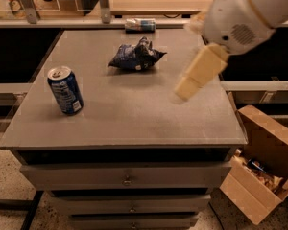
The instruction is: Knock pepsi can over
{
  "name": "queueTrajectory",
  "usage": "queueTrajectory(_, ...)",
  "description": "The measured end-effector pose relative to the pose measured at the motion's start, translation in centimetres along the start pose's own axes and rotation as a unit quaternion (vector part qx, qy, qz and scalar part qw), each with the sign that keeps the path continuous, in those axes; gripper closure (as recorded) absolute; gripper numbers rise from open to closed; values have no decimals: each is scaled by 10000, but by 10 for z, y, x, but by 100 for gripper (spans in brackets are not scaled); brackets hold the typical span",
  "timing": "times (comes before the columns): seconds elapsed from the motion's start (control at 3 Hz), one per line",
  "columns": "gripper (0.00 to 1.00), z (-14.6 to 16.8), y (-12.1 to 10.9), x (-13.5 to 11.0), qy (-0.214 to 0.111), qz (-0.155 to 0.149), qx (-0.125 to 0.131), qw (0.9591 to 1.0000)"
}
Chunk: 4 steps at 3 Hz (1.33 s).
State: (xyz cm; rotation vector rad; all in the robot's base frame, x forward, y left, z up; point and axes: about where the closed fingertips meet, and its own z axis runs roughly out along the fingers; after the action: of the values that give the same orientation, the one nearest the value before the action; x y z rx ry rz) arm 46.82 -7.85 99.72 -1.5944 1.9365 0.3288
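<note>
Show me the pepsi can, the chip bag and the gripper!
pepsi can (pixel 66 92): camera view, middle of its blue side.
chip bag (pixel 134 57): camera view, its crinkled middle.
gripper (pixel 182 91): camera view, its tip, over the right of the table (pixel 134 123).

1. Pepsi can (pixel 66 91): you see glossy painted metal with a bare silver top.
2. Surface (pixel 134 116): matt grey, smooth, faintly speckled.
3. Snack bag (pixel 134 57): note its crinkled, shiny foil.
4. Tool (pixel 194 78), above the surface's right part: smooth, matt cream plastic.
5. Box (pixel 266 150): dull brown cardboard.
</note>
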Motion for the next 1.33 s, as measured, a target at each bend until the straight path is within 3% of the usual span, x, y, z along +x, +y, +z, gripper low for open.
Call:
queueTrajectory(0.33,0,36,3,-76,-697,-224,146,9972)
queueTrajectory(1.0,0,47,-2,-81,-847,-165,266,9959)
queueTrajectory(1.33,0,87,-18,-96,-1047,-86,332,9939)
